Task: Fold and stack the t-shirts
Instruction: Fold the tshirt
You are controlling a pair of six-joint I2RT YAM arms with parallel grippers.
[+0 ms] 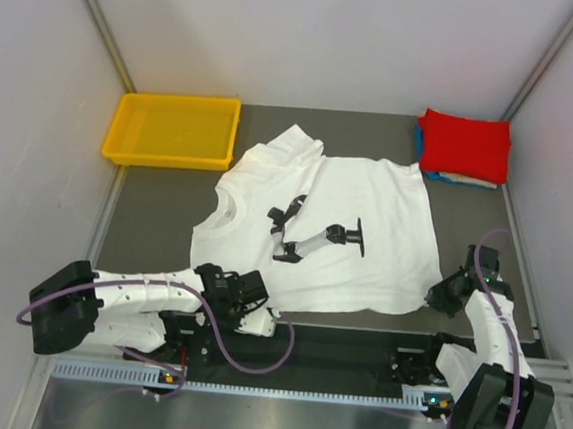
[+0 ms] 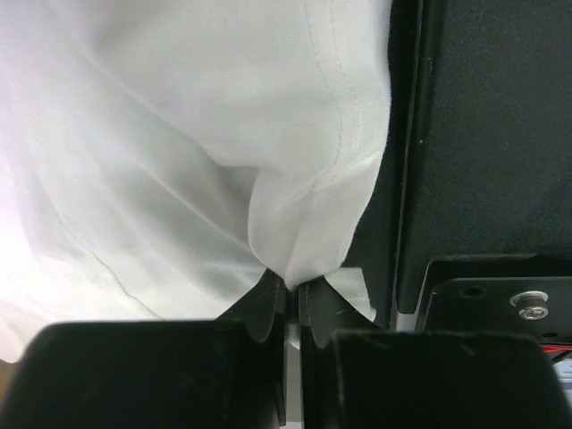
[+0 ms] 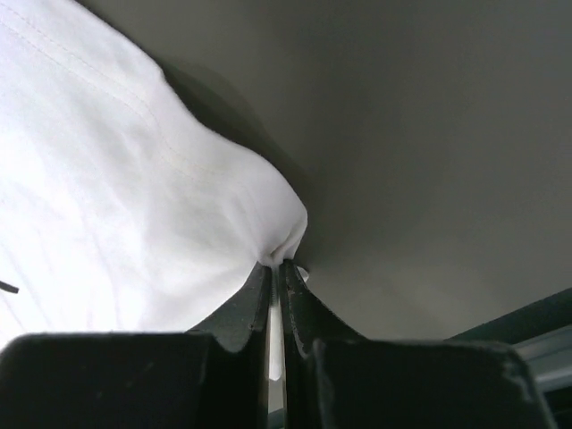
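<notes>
A white t-shirt with a black print lies spread flat in the middle of the table. My left gripper is shut on its near left corner; the left wrist view shows cloth pinched between the jaws. My right gripper is shut on the near right corner; the right wrist view shows a cloth fold pinched at the fingertips. Folded shirts are stacked at the back right, a red one on top, with blue and cream edges under it.
A yellow plastic tray stands at the back left. White walls close in both sides. A black base plate and a metal rail run along the near edge between the arm bases.
</notes>
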